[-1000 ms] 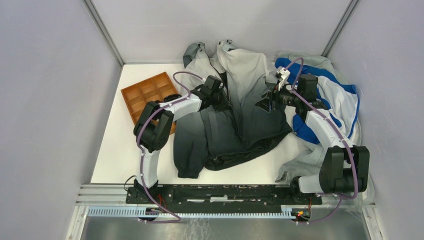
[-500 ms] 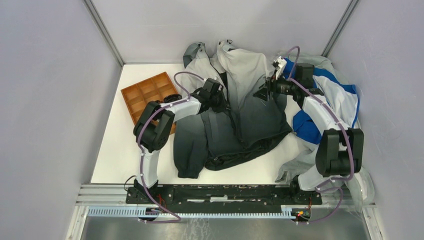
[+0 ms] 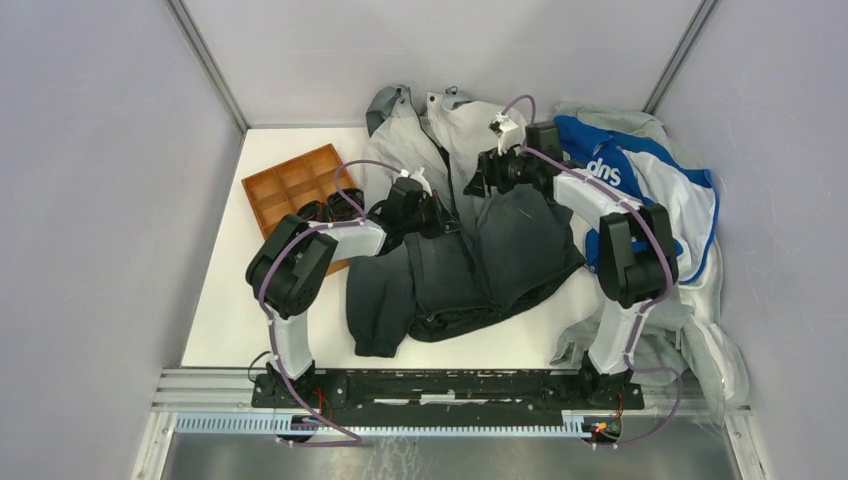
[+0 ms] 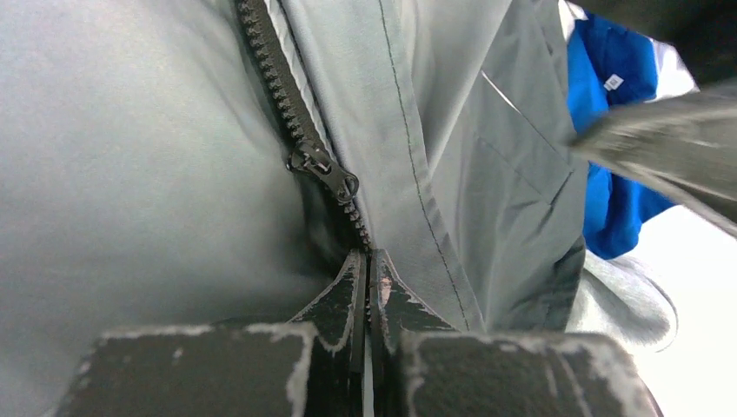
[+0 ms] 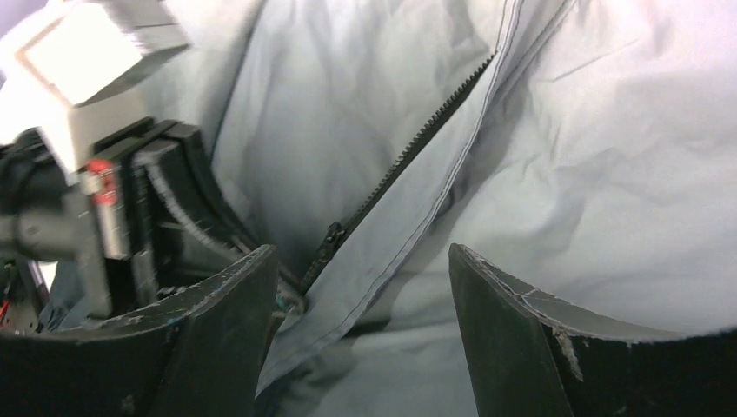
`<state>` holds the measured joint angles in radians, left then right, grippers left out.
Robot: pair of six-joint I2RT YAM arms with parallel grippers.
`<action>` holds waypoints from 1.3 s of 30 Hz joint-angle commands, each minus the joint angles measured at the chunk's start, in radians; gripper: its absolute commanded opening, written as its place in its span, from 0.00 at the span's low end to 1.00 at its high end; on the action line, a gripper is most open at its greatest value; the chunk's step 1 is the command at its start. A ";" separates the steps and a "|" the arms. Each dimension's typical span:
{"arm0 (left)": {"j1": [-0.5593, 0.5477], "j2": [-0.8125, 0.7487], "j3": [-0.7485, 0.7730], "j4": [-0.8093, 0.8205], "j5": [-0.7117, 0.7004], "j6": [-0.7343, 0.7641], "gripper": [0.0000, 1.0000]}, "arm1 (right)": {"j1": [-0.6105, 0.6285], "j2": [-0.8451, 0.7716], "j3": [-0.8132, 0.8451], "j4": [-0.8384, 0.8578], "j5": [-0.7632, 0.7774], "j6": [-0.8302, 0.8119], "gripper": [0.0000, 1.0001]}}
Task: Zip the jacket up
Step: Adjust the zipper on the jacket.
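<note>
Pinching zipper seam just below slider (image 4: 326,169), left gripper (image 4: 365,278) clamps jacket (image 3: 520,230), spread on table (image 3: 230,300); right gripper (image 5: 358,254) hovers over chest, jaws apart. Lower front looks zipped; run toward collar apparently open, slider not yet gripped.

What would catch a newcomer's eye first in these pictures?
The grey-to-black jacket sprawls across the middle of the table with both arms bent over it. Close up, the left gripper is pinched shut on the zipper line just below the slider, while the right gripper hangs open above the pale upper part. A blue-and-white garment lies heaped at the right.
</note>
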<state>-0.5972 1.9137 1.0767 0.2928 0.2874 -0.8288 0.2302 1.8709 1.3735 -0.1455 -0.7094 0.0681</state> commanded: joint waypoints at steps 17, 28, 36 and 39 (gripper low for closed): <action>-0.009 -0.020 -0.021 0.158 0.104 -0.030 0.02 | 0.067 0.192 0.122 0.017 0.141 0.165 0.59; -0.009 -0.014 0.000 0.123 0.108 -0.024 0.03 | 0.061 0.194 0.125 0.070 0.034 0.230 0.00; 0.003 -0.167 -0.031 -0.044 0.077 0.023 0.54 | 0.006 0.159 0.096 0.214 -0.165 0.285 0.00; 0.005 -0.246 -0.039 -0.110 0.010 0.083 0.61 | 0.007 0.149 0.052 0.312 -0.227 0.341 0.00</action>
<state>-0.5968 1.8179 1.0386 0.2543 0.3641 -0.8280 0.2409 2.0628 1.4528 -0.0082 -0.8024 0.3302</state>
